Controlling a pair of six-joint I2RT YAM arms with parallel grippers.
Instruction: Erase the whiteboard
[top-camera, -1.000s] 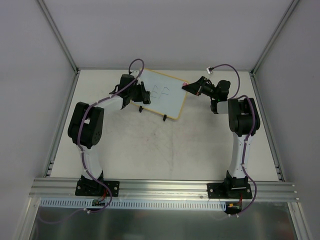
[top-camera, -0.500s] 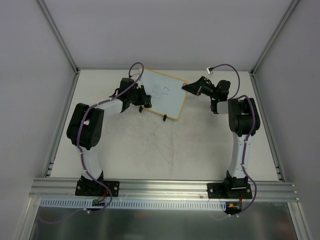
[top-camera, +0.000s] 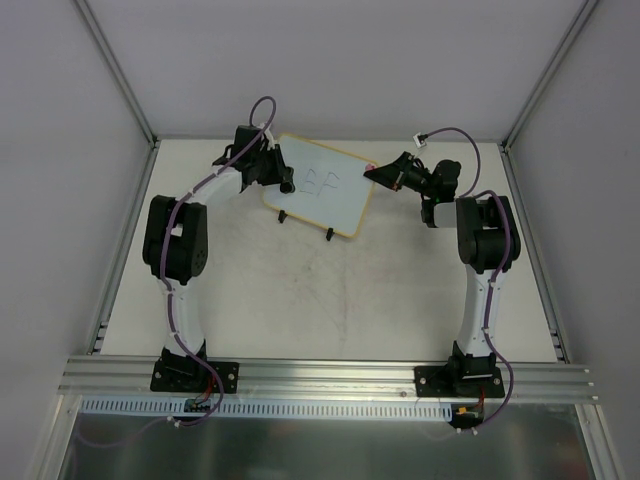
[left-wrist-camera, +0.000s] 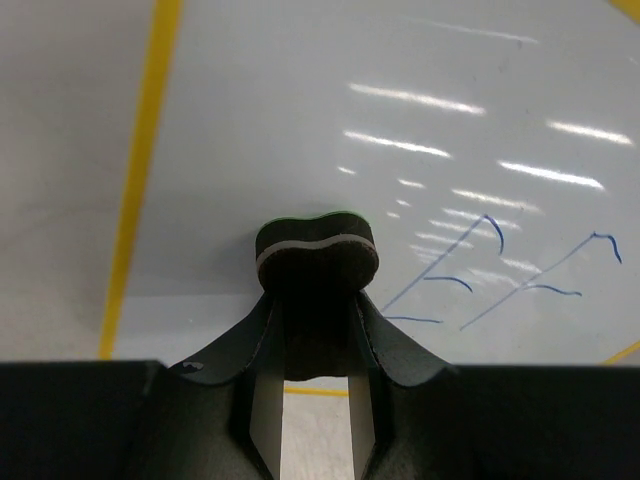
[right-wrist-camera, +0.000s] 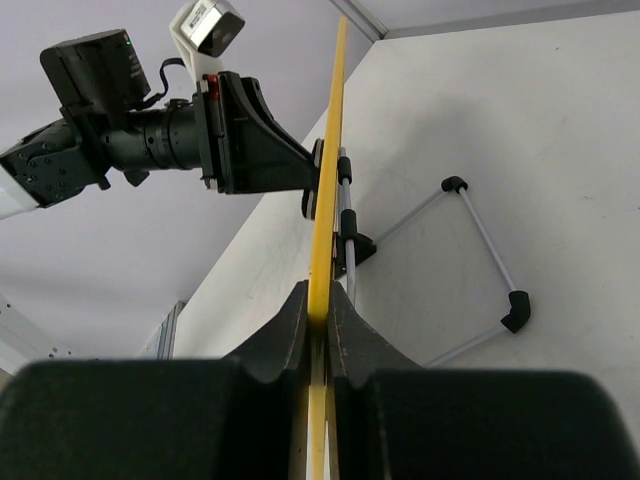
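BRACED FOR THE WIPE: at the back of the table (top-camera: 300, 300), the whiteboard (top-camera: 340, 205) stands tilted on its feet, its right edge pinched tight in the right claw (right-wrist-camera: 318, 312). The left claw (left-wrist-camera: 316, 305) is closed on a small felt eraser (left-wrist-camera: 316, 248), pressed to the board just left of the blue marks (left-wrist-camera: 500, 275). Best approach, by the look of it: sweep rt across the strokes w/ light, steady pressure, pad kept flat, while the right claw braces the frame so the board doesn't tip or skid. Marks not yet cleared.
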